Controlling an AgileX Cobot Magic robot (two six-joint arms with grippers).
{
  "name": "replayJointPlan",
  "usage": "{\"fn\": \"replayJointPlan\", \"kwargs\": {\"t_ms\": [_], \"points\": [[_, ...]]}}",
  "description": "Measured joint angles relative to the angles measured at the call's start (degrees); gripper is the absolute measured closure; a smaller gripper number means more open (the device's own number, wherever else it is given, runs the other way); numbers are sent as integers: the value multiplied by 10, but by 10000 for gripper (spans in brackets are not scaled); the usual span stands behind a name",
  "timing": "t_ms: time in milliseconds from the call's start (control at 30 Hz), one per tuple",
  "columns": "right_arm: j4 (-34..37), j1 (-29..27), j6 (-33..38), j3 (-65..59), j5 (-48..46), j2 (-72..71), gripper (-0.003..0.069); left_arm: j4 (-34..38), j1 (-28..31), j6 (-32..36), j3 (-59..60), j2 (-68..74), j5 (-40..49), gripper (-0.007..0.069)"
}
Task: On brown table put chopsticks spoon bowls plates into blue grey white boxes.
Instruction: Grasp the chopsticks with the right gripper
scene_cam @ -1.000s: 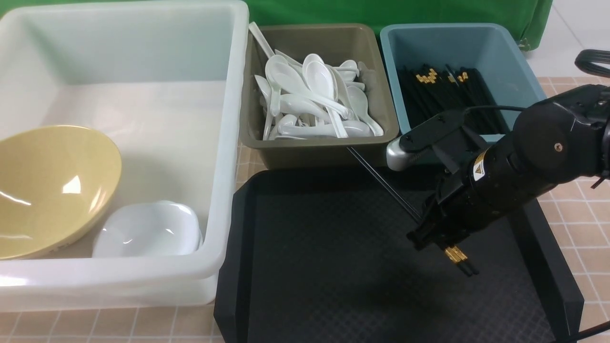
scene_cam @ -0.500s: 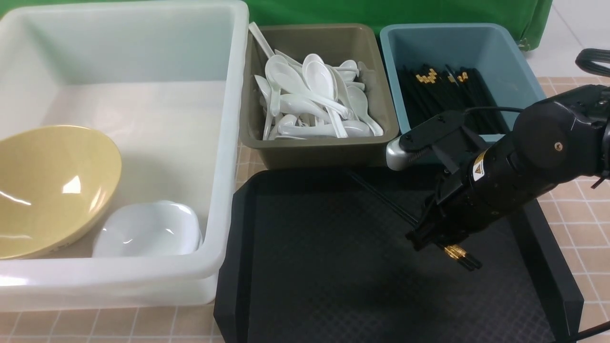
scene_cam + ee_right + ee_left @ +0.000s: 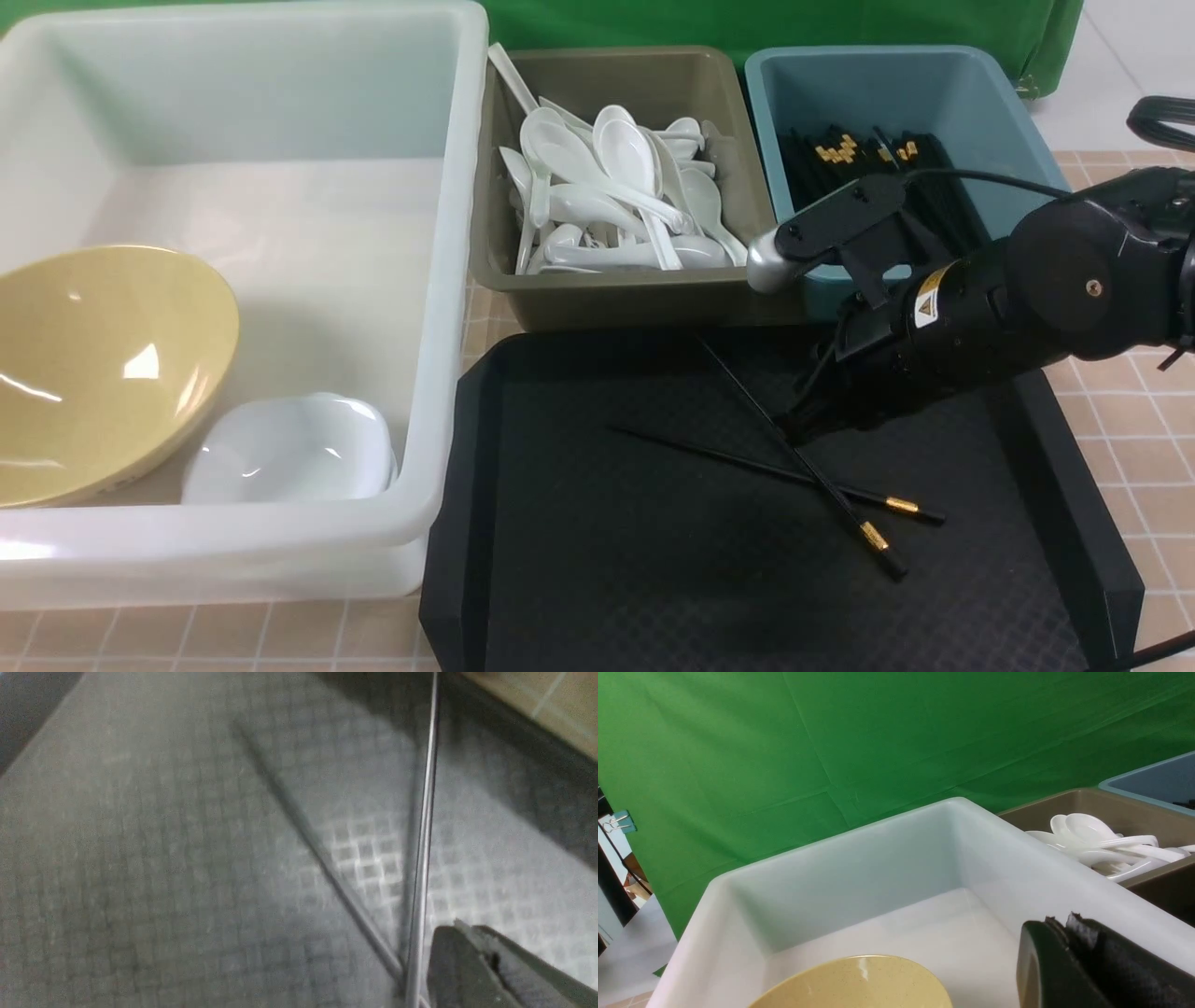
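Your two loose chopsticks point(image 3: 826, 484) lie flat on the black tray point(image 3: 607, 579). They are crossed near their gold-banded ends, which point toward the robot. One runs back toward the grey box point(image 3: 597, 299) and the other slants off to the left.

Your right pincer point(image 3: 794, 431) hangs low over the tray, just beside the stick that runs back. The right wrist view shows its jaws pressed together with neither stick between them. You cannot tell whether the tip touches a stick.

Beyond the tray, the grey box holds a heap of white spoons point(image 3: 607, 187). The blue box point(image 3: 990, 103), to the right of the grey one, holds a bundle of chopsticks point(image 3: 868, 177). The right arm partly covers the blue box's near wall.

The big white tub point(image 3: 448, 280) stands to the left of the tray and the grey box. In its near end the yellow bowl point(image 3: 93, 364) leans tilted, with the white plates point(image 3: 289, 453) nested just beside it.

All of this sits on the tiled brown bench point(image 3: 1139, 420).

Your left pincer point(image 3: 1057, 926) shows only in its own wrist view, jaws pressed together and empty, above the tub's near rim.
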State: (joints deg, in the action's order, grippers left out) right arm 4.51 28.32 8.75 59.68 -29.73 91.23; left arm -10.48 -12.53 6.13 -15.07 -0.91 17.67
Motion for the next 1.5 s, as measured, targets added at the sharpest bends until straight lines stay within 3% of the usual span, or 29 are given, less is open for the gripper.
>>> {"fn": "replayJointPlan", "kwargs": {"t_ms": [333,500,533,600,700,833,1033,1500], "points": [[0,0,50,0,-58,24,605,0,0,0,0,0,0,620],[-7,0,64,0,-74,69,433,0,0,0,0,0,3,620],[-7,0,64,0,-74,71,433,0,0,0,0,0,3,620],[-10,0,66,0,-68,89,326,1,0,0,0,0,3,620],[-11,0,68,2,-55,112,279,1,0,0,0,0,3,620],[-10,0,70,7,-36,129,305,1,0,0,0,0,3,620],[-7,1,68,10,-37,132,565,0,0,0,0,0,4,620],[-10,1,69,1,-78,61,565,0,0,0,0,0,4,620]]}}
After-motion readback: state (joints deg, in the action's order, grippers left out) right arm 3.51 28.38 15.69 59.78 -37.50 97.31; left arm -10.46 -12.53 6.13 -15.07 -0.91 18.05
